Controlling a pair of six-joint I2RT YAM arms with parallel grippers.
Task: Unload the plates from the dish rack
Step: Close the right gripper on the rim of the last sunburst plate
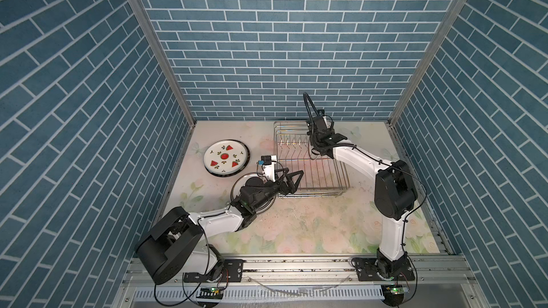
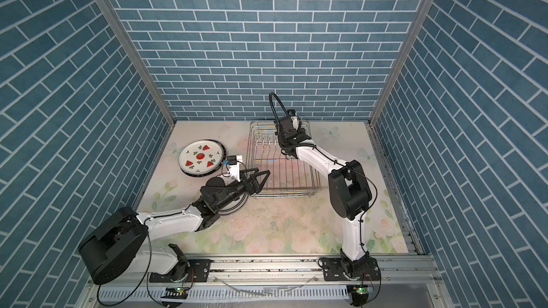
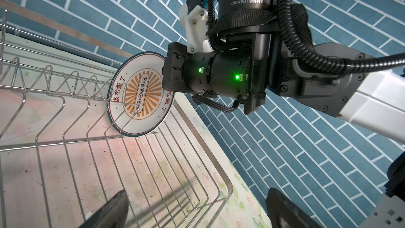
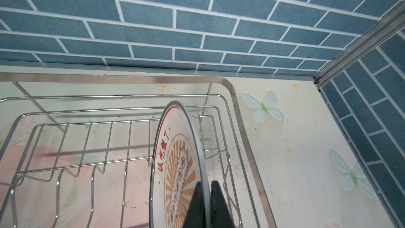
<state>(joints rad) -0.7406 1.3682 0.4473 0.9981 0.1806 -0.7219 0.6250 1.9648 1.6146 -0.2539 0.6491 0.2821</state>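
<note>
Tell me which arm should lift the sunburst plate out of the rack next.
Right. The right gripper is shut on the rim of the sunburst plate, which stands upright in the dish rack. The left gripper is open and empty at the rack's near corner.

Can pass from above into rack's [image 1: 320,192] near half and over bare prongs [image 3: 72,84] left of plate [image 3: 140,97]. Blocked far right by right arm [image 1: 355,158], left by watermelon plate [image 1: 226,158], rack's near-left corner by left gripper [image 1: 295,174].
</note>
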